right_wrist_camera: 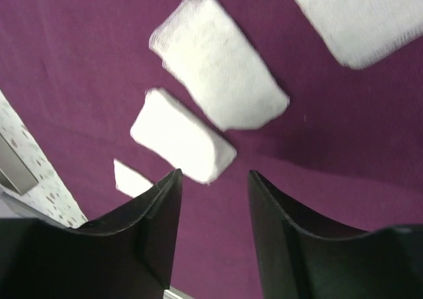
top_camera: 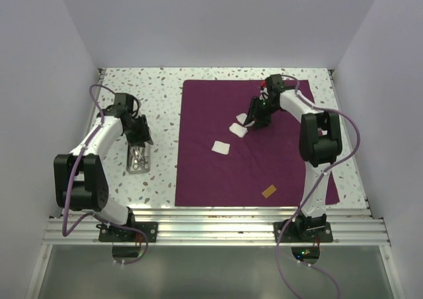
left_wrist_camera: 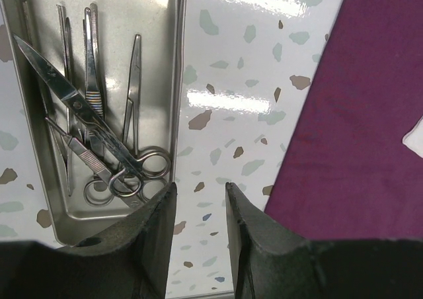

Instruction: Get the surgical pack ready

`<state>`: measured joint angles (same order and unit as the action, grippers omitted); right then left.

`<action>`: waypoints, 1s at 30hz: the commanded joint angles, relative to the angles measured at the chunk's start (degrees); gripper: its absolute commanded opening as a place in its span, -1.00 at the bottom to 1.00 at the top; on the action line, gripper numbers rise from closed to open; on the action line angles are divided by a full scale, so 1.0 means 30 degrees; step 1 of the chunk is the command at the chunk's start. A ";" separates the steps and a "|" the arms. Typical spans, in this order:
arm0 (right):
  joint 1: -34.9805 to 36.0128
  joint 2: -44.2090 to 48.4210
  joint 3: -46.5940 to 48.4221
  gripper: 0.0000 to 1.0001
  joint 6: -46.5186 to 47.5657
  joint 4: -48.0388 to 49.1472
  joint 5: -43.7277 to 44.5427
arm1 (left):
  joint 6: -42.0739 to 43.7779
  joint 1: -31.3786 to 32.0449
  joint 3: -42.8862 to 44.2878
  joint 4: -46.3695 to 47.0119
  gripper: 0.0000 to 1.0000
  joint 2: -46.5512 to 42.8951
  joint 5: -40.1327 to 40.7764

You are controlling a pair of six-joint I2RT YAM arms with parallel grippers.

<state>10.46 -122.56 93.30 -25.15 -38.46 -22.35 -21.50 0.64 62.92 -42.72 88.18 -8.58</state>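
Cloth: dark purple cloth lies flat on the speckled table, beneath the right gripper and off to the right of the left one.
Left gripper: left gripper is released, fingers parted with nothing between them, over bare table.
Tray: steel tray sits ahead and just left of those fingers, on the table, apart from the cloth.
Instruments: scissors and forceps lie crossed inside the tray, ring handles toward the gripper.
Right gripper: right gripper is released and empty, above the cloth.
Gauze: gauze squares lie on the cloth, one just ahead of the fingertips, a second just beyond it, and another ahead to the right.
Tab: orange-brown tab lies on the cloth, well apart from both grippers.
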 commanded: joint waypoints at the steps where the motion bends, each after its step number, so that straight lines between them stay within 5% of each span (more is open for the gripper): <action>1: 0.0146 0.2326 0.0427 -0.01 0.1174 -0.2267 0.1384 | -0.0159 -0.0186 0.0562 0.0470 -0.22 -0.0272 -0.0421; 9: 0.2425 0.5230 -0.3587 -0.10 0.1381 -0.0665 0.0335 | -0.0071 -0.0156 -0.0199 0.0529 -0.22 -0.1122 -0.0568; 13: 0.4158 0.3826 -0.3092 -0.10 0.1586 -0.0074 -0.0841 | 0.0046 -0.0098 -0.0376 0.0471 -0.22 -0.1327 -0.0714; 30: 0.4921 0.1040 -0.1773 -0.06 0.1410 0.0397 0.0301 | 0.0369 -0.0039 -0.0728 0.0617 -0.21 -0.1562 -0.1154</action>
<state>24.71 -119.11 85.71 -21.58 -38.09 -22.06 -21.41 0.64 60.84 -42.48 84.49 -10.81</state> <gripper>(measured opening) 0.478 0.394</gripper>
